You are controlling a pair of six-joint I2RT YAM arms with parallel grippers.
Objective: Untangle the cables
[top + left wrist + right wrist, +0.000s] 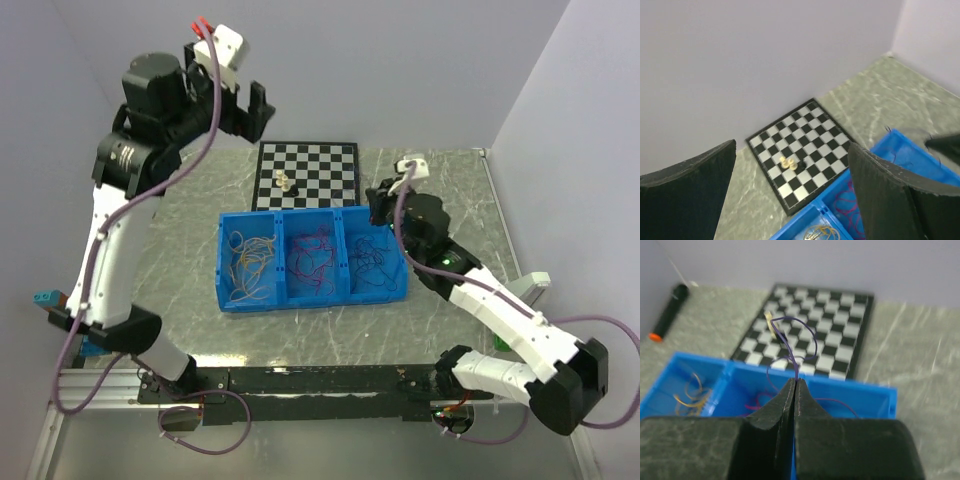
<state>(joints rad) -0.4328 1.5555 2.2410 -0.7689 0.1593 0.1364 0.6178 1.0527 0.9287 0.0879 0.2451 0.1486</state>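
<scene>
Closest to the right wrist camera, the right jaws are pressed tight together, and a single dark purple wire [796, 342] is pinched at their tip. It curls up and away in a loose loop toward the chessboard [815, 322]. From above, the right arm [480, 300] holds these jaws at the back right corner of the blue tray [312, 298], over its right-hand compartment.

The cables lie in that tray on the worktop [180, 220], sorted by colour. The yellow-orange wires [250, 262] are in the left compartment, the red wires [313, 262] in the middle and the dark purple wires [372, 265] on the right.

The left arm [105, 250] is raised high over the back left of the worktop. Its jaws stand wide apart with nothing between them, and they look down at the chessboard, where a few small pale chess pieces [786, 162] stand.

The step in hand looks like handling one purple strand at the purple compartment. The sorting seems far along, since no mixed bunch shows in any view. Whether the pinched wire is free of the others below it cannot be told, because thin purple strands trail near the jaws inside the tray.

The next move calls for checking that the strand is free. If it hangs clear, it needs a small drop over the right compartment and a clean release. If it drags neighbours along, a slow lift is needed, or the idle left jaws must hold the bunch down.
</scene>
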